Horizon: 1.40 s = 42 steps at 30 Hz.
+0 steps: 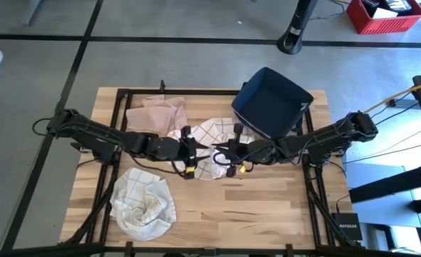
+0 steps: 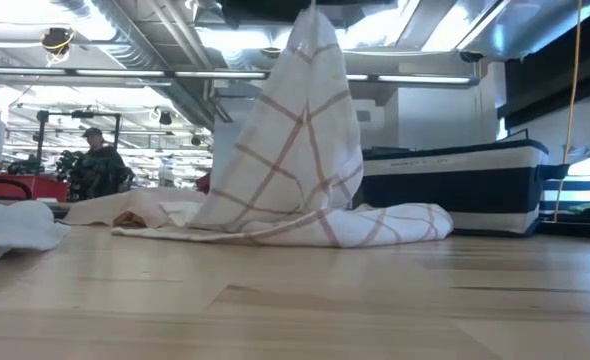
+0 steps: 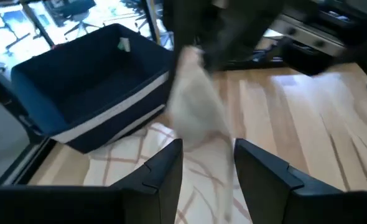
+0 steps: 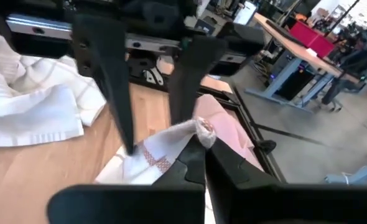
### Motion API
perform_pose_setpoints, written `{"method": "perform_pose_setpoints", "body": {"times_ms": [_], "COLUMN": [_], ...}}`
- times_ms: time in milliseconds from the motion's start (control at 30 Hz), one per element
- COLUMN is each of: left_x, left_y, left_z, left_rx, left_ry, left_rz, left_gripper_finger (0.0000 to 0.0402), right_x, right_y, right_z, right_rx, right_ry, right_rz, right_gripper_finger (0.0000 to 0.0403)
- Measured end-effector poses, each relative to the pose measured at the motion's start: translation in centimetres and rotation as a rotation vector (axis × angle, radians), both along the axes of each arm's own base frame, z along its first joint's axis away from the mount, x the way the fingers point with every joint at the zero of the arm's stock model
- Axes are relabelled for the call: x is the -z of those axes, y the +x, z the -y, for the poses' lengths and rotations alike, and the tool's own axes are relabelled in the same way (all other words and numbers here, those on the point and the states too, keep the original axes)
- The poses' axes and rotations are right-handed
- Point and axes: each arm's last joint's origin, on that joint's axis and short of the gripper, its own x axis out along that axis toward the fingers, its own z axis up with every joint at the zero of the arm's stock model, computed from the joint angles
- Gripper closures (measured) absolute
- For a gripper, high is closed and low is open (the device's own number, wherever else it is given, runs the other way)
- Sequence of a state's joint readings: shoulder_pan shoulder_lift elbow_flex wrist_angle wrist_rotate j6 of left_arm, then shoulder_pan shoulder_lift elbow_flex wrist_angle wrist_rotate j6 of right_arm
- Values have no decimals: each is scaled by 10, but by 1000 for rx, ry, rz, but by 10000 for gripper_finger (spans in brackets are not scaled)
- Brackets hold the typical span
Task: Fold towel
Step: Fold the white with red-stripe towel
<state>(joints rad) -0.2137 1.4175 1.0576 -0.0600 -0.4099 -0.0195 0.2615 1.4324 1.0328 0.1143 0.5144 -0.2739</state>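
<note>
nearest the low camera is bare pale wooden tabletop (image 2: 305,300); beyond it the white towel with thin reddish-brown check lines (image 2: 295,150) rises in a tall peak, its skirt pooled on the wood. from above it lies at table centre, with the dark blue fabric bin (image 1: 271,101) at its 2 o'clock.

the right gripper (image 4: 199,146) is clamped on a small pinch of the towel's edge. the left gripper (image 3: 208,163) stands just beside, fingers (image 3: 168,168) parted, cloth between them but apparently not gripped.

risk, as i judge it: so small a pinch could slip, dropping the peak. if the left closes on a bunched layer and not a corner, the fold would go crooked.

hidden: the low view cuts off the peak's top and both grippers. the left wrist view blurs the lifted cloth. which corner is held i cannot tell.
</note>
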Motion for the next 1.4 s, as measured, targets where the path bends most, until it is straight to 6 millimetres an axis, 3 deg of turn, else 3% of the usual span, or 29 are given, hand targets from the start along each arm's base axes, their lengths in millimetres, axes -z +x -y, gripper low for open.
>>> {"method": "perform_pose_setpoints", "body": {"times_ms": [333,467,600,700,800,900,1000,1167,1400], "left_x": [-1,0,0,2,-2,-16,-29,-44,-52], "left_y": [7,6,6,4,-5,-18,-34,-58,-71], "left_z": [-1,-2,-2,0,4,11,18,23,25], "left_rx": [-7,-9,12,30,30,25,20,-85,-235], "left_ry": [-47,-40,13,42,94,120,139,183,239], "left_rz": [62,54,39,7,-60,-88,-86,-55,-3], "left_gripper_finger": [269,310,381,391,395,397,394,398,396], "right_x": [0,0,0,1,-2,-21,-26,-4,65], "right_y": [2,2,3,3,-1,-15,-26,-33,-19], "right_z": [2,2,1,0,1,-3,-4,-5,-9], "right_rx": [5,3,-19,-30,6,19,39,27,6], "right_ry": [-3,-5,28,109,126,159,202,274,190], "right_rz": [10,10,15,25,-17,-99,-230,-407,-469], "right_gripper_finger": [398,398,397,393,363,312,262,208,194]}}
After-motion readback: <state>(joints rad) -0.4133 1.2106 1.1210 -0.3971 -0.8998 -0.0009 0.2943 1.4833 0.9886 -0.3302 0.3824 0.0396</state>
